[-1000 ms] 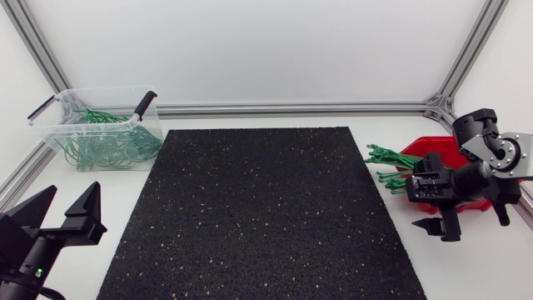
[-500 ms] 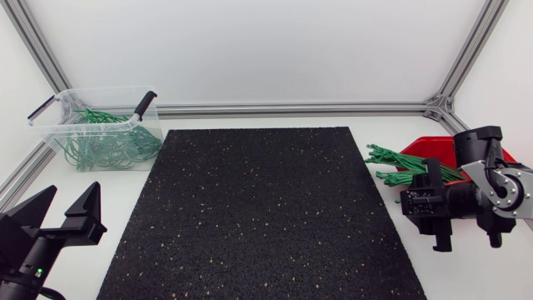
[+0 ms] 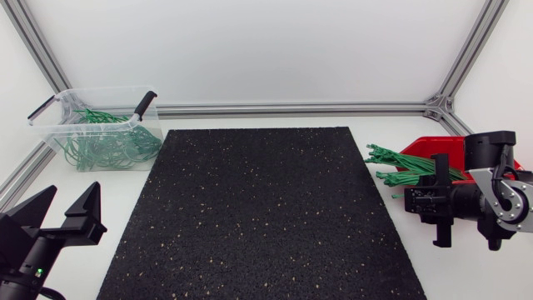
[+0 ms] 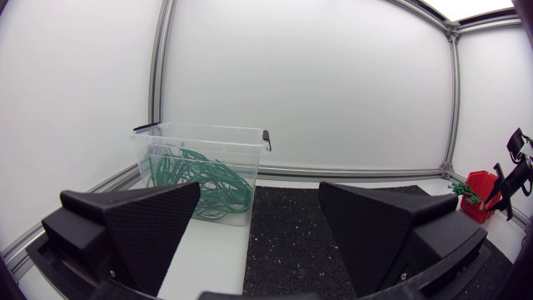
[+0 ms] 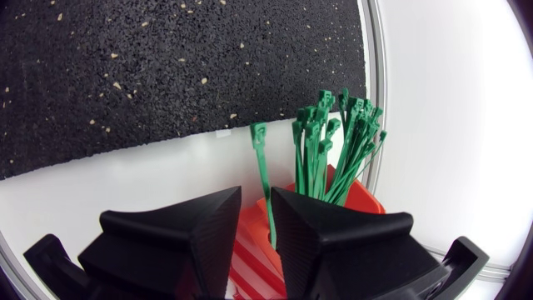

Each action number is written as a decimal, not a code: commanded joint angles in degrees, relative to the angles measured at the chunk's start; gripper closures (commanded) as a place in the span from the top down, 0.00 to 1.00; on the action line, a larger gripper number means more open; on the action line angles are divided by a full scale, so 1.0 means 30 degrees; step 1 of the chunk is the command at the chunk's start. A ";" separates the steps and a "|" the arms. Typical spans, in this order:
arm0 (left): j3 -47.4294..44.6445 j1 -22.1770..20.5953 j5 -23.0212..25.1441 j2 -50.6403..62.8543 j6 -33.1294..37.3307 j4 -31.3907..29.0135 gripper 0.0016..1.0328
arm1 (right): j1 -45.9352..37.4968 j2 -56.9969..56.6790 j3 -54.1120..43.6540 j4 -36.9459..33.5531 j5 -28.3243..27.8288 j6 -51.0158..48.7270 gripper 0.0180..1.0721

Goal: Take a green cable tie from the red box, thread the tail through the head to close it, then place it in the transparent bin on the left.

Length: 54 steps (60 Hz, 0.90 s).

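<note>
Right gripper (image 5: 256, 197) has turned and hangs over the red box (image 5: 364, 197), fingers narrowly apart, holding nothing. Left gripper (image 4: 259, 197) rests spread wide. Green cable ties (image 5: 335, 137) fan from the box. They look light, springy and slippery, so probably best pinched near the stray tie's (image 5: 261, 167) head.

Red box (image 3: 425, 145) at the frame's right edge, straight green cable ties (image 3: 390, 163) fanning out leftward; transparent bin (image 3: 100, 89) upper left (black handles) holds looped green ties (image 3: 107, 147).
</note>
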 commanded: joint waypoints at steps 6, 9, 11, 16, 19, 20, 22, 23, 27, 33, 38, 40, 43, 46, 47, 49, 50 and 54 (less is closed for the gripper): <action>-0.0754 0.0176 0.0121 -0.0026 -0.0268 -0.0412 0.96 | -0.0383 0.0280 -0.0439 0.0270 0.0077 -0.0402 0.28; -0.0754 0.0176 0.0121 -0.0026 -0.0268 -0.0412 0.96 | -0.0383 0.0339 -0.0439 0.0300 0.0077 -0.0402 0.28; -0.0754 0.0176 0.0121 -0.0026 -0.0268 -0.0412 0.96 | -0.0383 0.0368 -0.0468 0.0417 0.0077 -0.0402 0.28; -0.0754 0.0176 0.0121 -0.0026 -0.0268 -0.0441 0.96 | -0.0354 0.0544 -0.0556 0.0681 0.0077 -0.0402 0.28; -0.0754 0.0176 0.0121 -0.0026 -0.0268 -0.0441 0.96 | -0.0354 0.0720 -0.0556 0.0739 0.0106 -0.0373 0.28; -0.0754 0.0176 0.0150 -0.0026 -0.0268 -0.0412 0.96 | -0.0354 0.0778 -0.0585 0.0827 0.0106 -0.0373 0.28; -0.0754 0.0176 0.0150 -0.0026 -0.0268 -0.0441 0.96 | -0.0354 0.0925 -0.0673 0.1208 0.0106 -0.0402 0.27; -0.0754 0.0176 0.0121 -0.0026 -0.0268 -0.0412 0.96 | -0.0324 0.0954 -0.0673 0.1325 0.0136 -0.0402 0.26; -0.0754 0.0205 0.0121 -0.0026 -0.0268 -0.0441 0.96 | -0.0324 0.1100 -0.0673 0.1442 0.0194 -0.0402 0.26; -0.0754 0.0264 0.0150 -0.0026 -0.0268 -0.0441 0.96 | -0.0324 0.1159 -0.0731 0.1677 0.0253 -0.0431 0.26; -0.0754 0.0235 0.0121 -0.0026 -0.0268 -0.0441 0.96 | -0.0324 0.1100 -0.0702 0.1735 0.0311 -0.0431 0.21; -0.0754 0.0235 0.0150 -0.0026 -0.0268 -0.0441 0.96 | -0.0324 0.1100 -0.0702 0.1735 0.0311 -0.0460 0.20; -0.0754 0.0235 0.0150 -0.0026 -0.0268 -0.0441 0.96 | -0.0354 0.1159 -0.0731 0.1823 0.0370 -0.0607 0.19; -0.0754 0.0235 0.0179 -0.0026 -0.0268 -0.0441 0.96 | -0.0383 0.1276 -0.0731 0.2175 0.0429 -0.0666 0.18; -0.0754 0.0235 0.0179 -0.0026 -0.0268 -0.0441 0.96 | -0.0412 0.1305 -0.0731 0.2292 0.0458 -0.0695 0.18; -0.0754 0.0235 0.0238 -0.0026 -0.0268 -0.0441 0.96 | -0.0441 0.1423 -0.0731 0.2438 0.0487 -0.0724 0.18; -0.0754 0.0235 0.0238 -0.0026 -0.0268 -0.0441 0.96 | -0.0471 0.1452 -0.0761 0.2556 0.0487 -0.0753 0.18; -0.0754 0.0235 0.0238 -0.0026 -0.0268 -0.0441 0.96 | -0.0500 0.1511 -0.0761 0.2673 0.0516 -0.0753 0.18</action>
